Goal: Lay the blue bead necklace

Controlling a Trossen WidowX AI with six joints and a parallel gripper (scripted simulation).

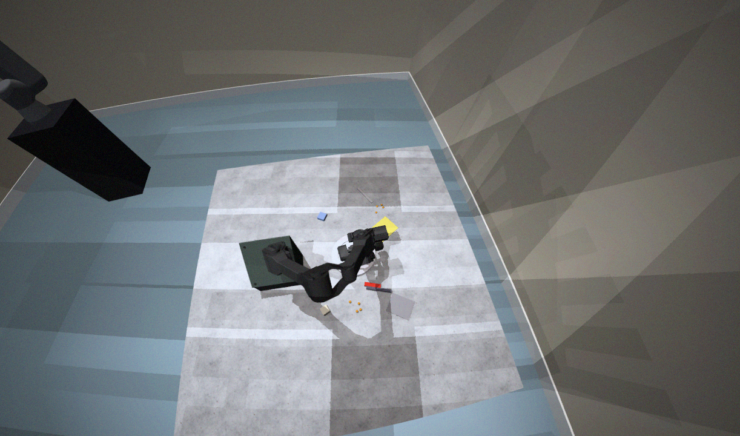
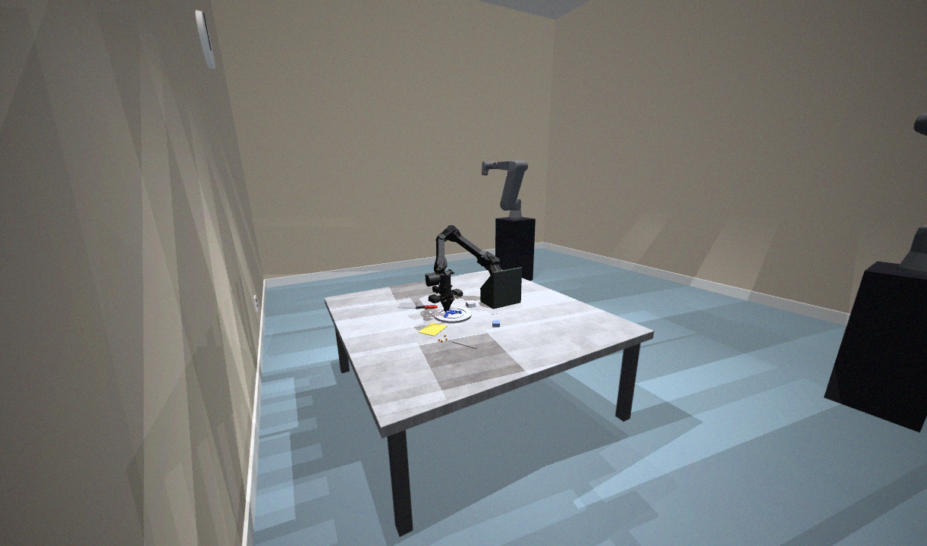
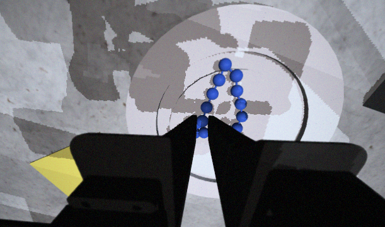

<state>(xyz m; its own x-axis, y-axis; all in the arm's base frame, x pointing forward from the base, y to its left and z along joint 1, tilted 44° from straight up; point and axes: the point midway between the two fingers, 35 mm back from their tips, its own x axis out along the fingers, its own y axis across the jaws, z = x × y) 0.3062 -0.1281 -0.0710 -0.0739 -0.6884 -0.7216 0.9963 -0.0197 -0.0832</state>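
The blue bead necklace lies bunched in a narrow loop on the round bead board, inside the ring of its groove. In the wrist view its far tip is near the top of the groove ring and its near beads are at the fingertips, partly hidden by them. My gripper points down over the board, shut on the blue bead necklace at its near end. In the top view the arm covers most of the board, and the necklace cannot be made out there.
A yellow square lies beside the board. A blue block, a thin rod, small orange beads in two groups, a red-handled tool, a grey square and a tan block lie around.
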